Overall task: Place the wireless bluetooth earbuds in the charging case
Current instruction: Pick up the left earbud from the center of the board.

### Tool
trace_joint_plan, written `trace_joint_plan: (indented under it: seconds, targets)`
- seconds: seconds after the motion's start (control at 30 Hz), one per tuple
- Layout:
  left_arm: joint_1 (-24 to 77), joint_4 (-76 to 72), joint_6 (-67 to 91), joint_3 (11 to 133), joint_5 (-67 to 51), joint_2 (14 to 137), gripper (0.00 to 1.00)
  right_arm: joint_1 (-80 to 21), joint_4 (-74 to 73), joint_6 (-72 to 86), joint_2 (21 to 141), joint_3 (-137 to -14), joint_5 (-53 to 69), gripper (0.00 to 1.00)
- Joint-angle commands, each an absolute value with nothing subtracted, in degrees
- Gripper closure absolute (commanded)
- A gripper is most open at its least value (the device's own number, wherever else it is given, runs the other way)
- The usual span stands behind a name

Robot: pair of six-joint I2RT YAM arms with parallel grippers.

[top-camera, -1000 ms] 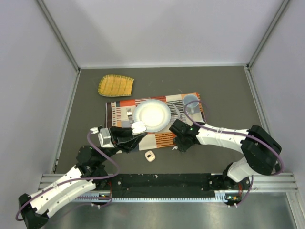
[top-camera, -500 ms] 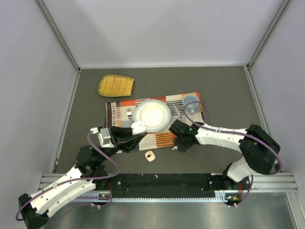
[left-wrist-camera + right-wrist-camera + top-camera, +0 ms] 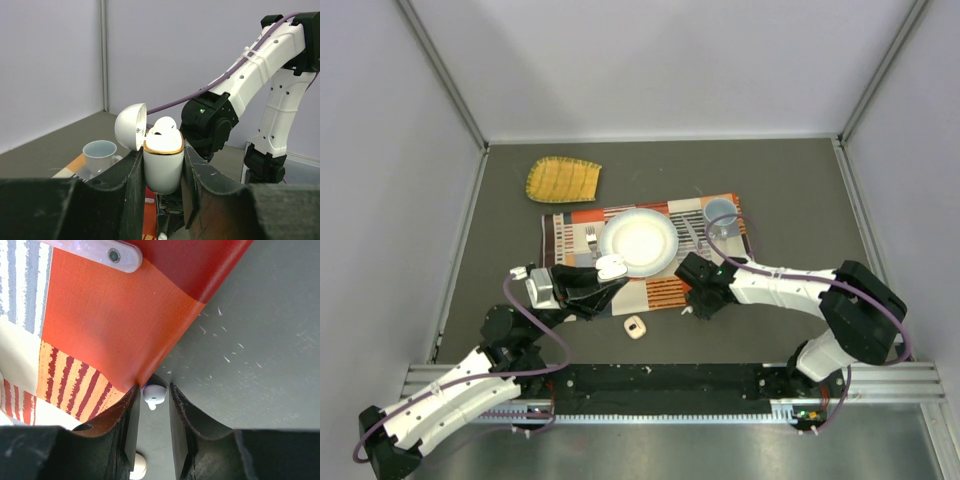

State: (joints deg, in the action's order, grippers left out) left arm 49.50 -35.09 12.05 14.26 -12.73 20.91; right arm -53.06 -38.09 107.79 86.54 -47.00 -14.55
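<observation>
My left gripper (image 3: pixel 608 270) is shut on the white charging case (image 3: pixel 163 162), holding it upright above the placemat. Its lid (image 3: pixel 129 126) is open and one white earbud (image 3: pixel 164 126) sits inside the gold rim. My right gripper (image 3: pixel 690 306) is down at the placemat's near corner. In the right wrist view its fingers (image 3: pixel 131 410) straddle a second white earbud (image 3: pixel 154 394) that lies on the table against the mat's edge, with a narrow gap on each side. This earbud shows as a white speck in the top view (image 3: pixel 685 312).
The striped orange placemat (image 3: pixel 665 290) carries a white plate (image 3: pixel 638 242), a fork (image 3: pixel 590 238) and a pale blue cup (image 3: pixel 720 212). A small beige object (image 3: pixel 635 327) lies on the table near the front. A yellow woven piece (image 3: pixel 563 179) lies at the back left.
My right gripper has edged slightly left at the mat's corner. The left arm holds still with the case.
</observation>
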Motion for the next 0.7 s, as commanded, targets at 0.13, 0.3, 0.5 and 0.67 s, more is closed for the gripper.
trace_joint_plan:
  seconds: [0.13, 0.3, 0.5, 0.67]
  targets:
    - [49.4, -37.0, 12.4, 14.7, -12.2, 21.2, 1.00, -52.4, -37.9, 109.0, 86.7, -45.8, -16.0, 0.73]
    - [49.4, -37.3, 12.4, 14.9, -12.3, 21.5, 1.00, -52.4, -37.4, 109.1, 86.6, -46.0, -15.4, 0.74]
    - [49.4, -37.2, 12.4, 14.9, -12.5, 21.7, 1.00, -52.4, -37.1, 109.1, 87.2, -46.1, -14.2, 0.72]
    - [49.4, -37.2, 12.6, 14.7, -12.2, 21.5, 1.00, -52.4, -36.8, 109.1, 87.4, -46.1, -13.6, 0.68]
